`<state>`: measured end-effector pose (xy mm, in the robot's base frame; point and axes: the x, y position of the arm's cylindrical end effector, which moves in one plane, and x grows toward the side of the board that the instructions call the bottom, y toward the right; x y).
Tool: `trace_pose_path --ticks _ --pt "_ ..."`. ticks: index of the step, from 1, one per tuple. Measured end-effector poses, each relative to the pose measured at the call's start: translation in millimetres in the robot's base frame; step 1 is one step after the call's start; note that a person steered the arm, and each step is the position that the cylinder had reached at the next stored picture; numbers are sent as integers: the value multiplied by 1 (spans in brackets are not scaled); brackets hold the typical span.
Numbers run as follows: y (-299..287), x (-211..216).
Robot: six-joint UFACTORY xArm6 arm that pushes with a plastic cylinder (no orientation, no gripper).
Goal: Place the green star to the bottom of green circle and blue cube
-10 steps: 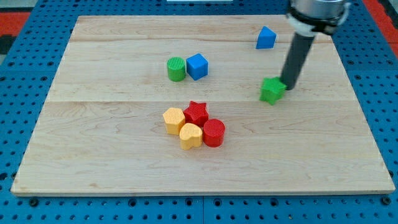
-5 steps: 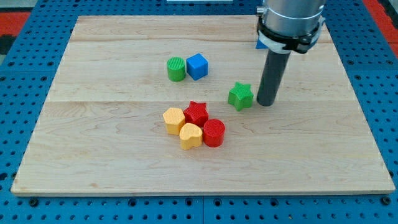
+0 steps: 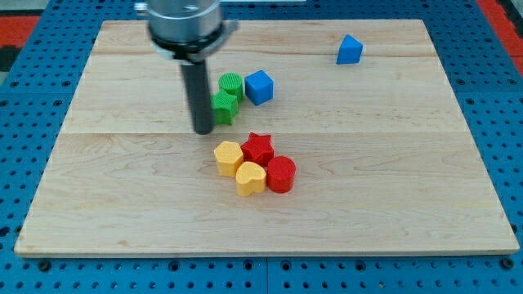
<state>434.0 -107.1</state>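
The green star lies just below the green circle and touches it. The blue cube sits right of the green circle. My tip stands on the board just left of and slightly below the green star, close against it. The rod hides the star's left edge.
A cluster of a yellow hexagon-like block, a red star, a yellow heart-like block and a red cylinder lies below the tip. A blue block sits at the view's top right. The wooden board rests on a blue pegboard.
The green star has slid left across the board, from right of centre to just under the green circle. My tip has moved from the star's right side to its left side.
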Motion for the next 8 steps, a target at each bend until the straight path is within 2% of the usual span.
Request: trace_pose_path --ticks 1,5,6,7,8 --pt "-30 -6" --pt "53 -27" --pt "47 -1" --pt "121 6" --pt "200 -42"
